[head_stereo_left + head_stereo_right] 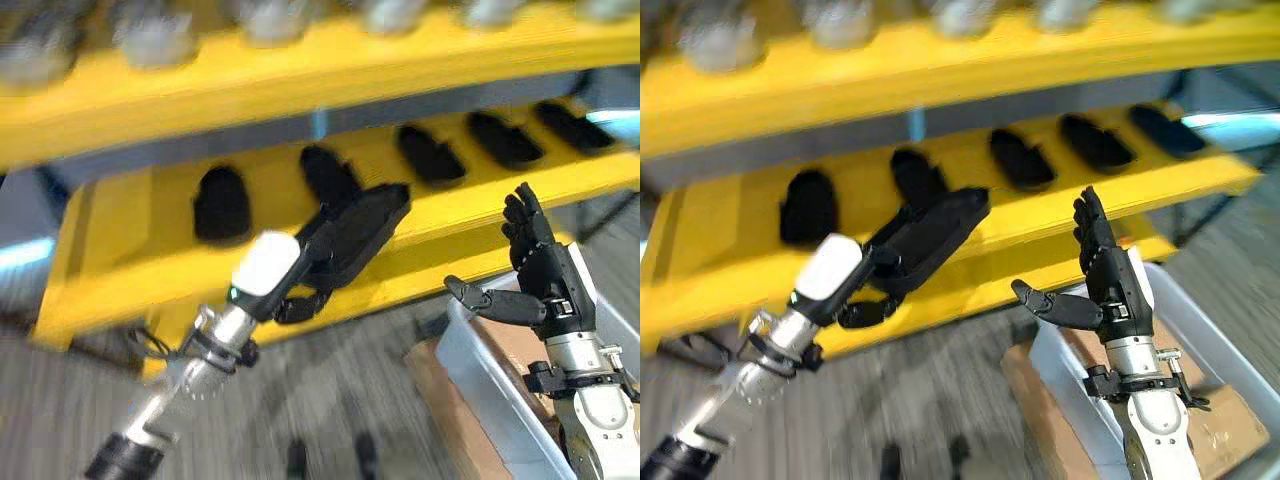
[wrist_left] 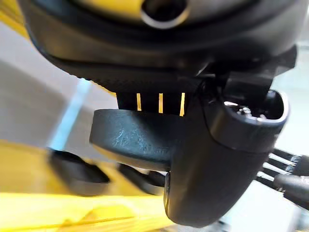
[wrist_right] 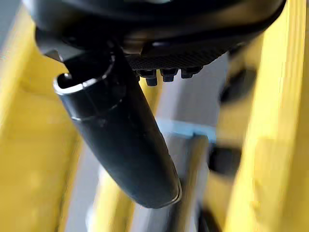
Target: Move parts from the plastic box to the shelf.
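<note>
**Left hand carries a black part at the yellow shelf**

We see the left hand (image 1: 300, 290) raised in front of the yellow shelf (image 1: 110, 260). Its fingers are curled around a long black part (image 1: 365, 232), and the thumb closes under it, so the part is held firmly. The part is tilted, with its far end touching or just over the front of the lower shelf level; we cannot tell which. In the left wrist view the same part (image 2: 135, 140) shows behind the thumb.

On this lower level other black parts lie in a row, for example one (image 1: 221, 203) to the left and one (image 1: 430, 153) more to the right. The upper level holds pale grey objects (image 1: 150, 40), too blurred to tell what they are.

The right hand (image 1: 1110, 285) stands upright, well apart from the shelf, with fingers straight and the thumb spread to the side; it holds nothing. It is above the grey plastic box (image 1: 1065, 375), which rests on a brown cardboard piece (image 1: 1025, 385) on the floor.
</note>
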Robot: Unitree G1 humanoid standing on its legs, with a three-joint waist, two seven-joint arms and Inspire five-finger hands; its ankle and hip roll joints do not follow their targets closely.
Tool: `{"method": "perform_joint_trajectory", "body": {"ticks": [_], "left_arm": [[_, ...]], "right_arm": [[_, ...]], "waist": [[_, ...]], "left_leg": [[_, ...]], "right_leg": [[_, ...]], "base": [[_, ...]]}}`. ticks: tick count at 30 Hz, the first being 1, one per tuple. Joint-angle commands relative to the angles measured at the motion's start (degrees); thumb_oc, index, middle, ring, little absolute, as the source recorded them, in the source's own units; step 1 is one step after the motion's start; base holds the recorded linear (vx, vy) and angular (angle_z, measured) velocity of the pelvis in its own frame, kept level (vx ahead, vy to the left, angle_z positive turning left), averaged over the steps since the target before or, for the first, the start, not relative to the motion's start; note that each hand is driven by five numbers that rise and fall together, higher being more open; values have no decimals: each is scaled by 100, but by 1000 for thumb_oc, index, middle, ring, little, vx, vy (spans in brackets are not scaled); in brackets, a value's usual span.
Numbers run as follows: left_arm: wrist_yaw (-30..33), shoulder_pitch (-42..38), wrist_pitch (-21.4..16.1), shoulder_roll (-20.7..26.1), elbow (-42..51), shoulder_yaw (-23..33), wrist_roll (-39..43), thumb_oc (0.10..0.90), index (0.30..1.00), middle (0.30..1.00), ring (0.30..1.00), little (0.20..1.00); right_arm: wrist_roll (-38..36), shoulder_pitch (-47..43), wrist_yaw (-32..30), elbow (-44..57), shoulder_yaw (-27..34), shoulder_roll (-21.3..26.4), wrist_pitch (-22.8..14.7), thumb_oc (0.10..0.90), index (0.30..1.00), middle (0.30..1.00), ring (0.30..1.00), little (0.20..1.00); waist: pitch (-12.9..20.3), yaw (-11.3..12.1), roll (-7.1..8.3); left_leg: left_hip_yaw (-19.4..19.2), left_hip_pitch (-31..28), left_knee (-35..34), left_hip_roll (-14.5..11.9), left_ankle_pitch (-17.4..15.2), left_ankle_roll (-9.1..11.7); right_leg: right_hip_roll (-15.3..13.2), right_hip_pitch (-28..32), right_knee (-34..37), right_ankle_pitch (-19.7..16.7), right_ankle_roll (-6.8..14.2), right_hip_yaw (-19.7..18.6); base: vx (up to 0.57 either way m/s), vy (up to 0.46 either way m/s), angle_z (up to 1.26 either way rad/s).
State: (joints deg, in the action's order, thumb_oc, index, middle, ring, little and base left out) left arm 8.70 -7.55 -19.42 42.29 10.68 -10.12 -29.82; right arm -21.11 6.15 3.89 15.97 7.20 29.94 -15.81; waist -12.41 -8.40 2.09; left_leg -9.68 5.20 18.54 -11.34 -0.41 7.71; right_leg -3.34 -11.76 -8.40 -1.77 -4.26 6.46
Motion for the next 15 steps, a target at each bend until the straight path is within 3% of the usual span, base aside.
{"method": "perform_joint_trajectory", "body": {"ticks": [1, 2, 4, 5, 7, 13, 14, 15], "left_arm": [[863, -761, -264, -394, 788, 696, 384, 400, 300, 300, 300, 300], [922, -1006, -276, -428, 734, 532, 447, 400, 300, 300, 300, 300], [1034, -1325, -306, -393, 591, 202, 533, 400, 300, 300, 300, 300], [1060, -1333, -317, -390, 537, 161, 527, 400, 300, 300, 300, 300], [1069, -1298, -289, -235, 503, 132, 496, 400, 300, 300, 300, 300], [1180, -1169, -267, 100, 489, 269, 385, 400, 300, 300, 300, 300], [1168, -944, -252, 91, 555, 452, 389, 400, 300, 300, 300, 300], [1169, -805, -244, 69, 547, 539, 387, 400, 300, 300, 300, 300]], "right_arm": [[-243, 164, -347, 781, 621, 54, -803, 900, 1000, 1000, 1000, 1000], [-245, 319, -439, 846, 775, 48, -849, 900, 1000, 1000, 1000, 1000], [-189, 415, -649, 821, 861, 109, -914, 900, 1000, 1000, 1000, 1000], [-125, 421, -695, 825, 847, 121, -944, 900, 1000, 1000, 1000, 1000], [-93, 660, -692, 866, 975, -114, -928, 900, 1000, 1000, 1000, 1000], [32, 785, -696, 762, 877, -244, -805, 900, 1000, 1000, 1000, 1000], [73, 845, -630, 747, 883, -272, -743, 900, 1000, 1000, 1000, 1000], [79, 867, -623, 723, 895, -283, -722, 900, 1000, 1000, 1000, 1000]], "waist": [[410, -641, -381], [349, -751, -521], [193, -699, -618], [209, -652, -627], [245, -616, -496], [431, -470, -169], [599, -391, -6], [662, -375, 44]], "left_leg": [[-998, -1048, -1213, -1135, 887, 219], [-1509, -1034, -1794, -1652, 1562, 427], [-1492, -719, -2101, -1941, 1819, 575], [-1405, -675, -2074, -1911, 1741, 604], [-1620, -492, -1740, -1795, 1213, 617], [-1717, -576, -1755, -1242, 806, 510], [-1741, -641, -1784, -1085, 673, 453], [-1779, -704, -1834, -1044, 647, 441]], "right_leg": [[-728, 235, 179, -62, 1071, 420], [-999, -90, -401, 119, 1155, 726], [-1329, -433, -1194, 328, 1290, 694], [-1349, -524, -1279, 317, 1342, 604], [-1565, -133, -934, 149, 1448, 638], [-1879, 584, 191, -436, 1740, 780], [-1932, 795, 471, -613, 1831, 836], [-1927, 828, 542, -682, 1860, 849]], "base": [[-297, 439, 81], [-257, 487, 252], [-42, 368, 253], [148, 389, 25], [309, 325, -114], [242, 248, -29], [296, 181, -16], [256, 118, -12]]}}
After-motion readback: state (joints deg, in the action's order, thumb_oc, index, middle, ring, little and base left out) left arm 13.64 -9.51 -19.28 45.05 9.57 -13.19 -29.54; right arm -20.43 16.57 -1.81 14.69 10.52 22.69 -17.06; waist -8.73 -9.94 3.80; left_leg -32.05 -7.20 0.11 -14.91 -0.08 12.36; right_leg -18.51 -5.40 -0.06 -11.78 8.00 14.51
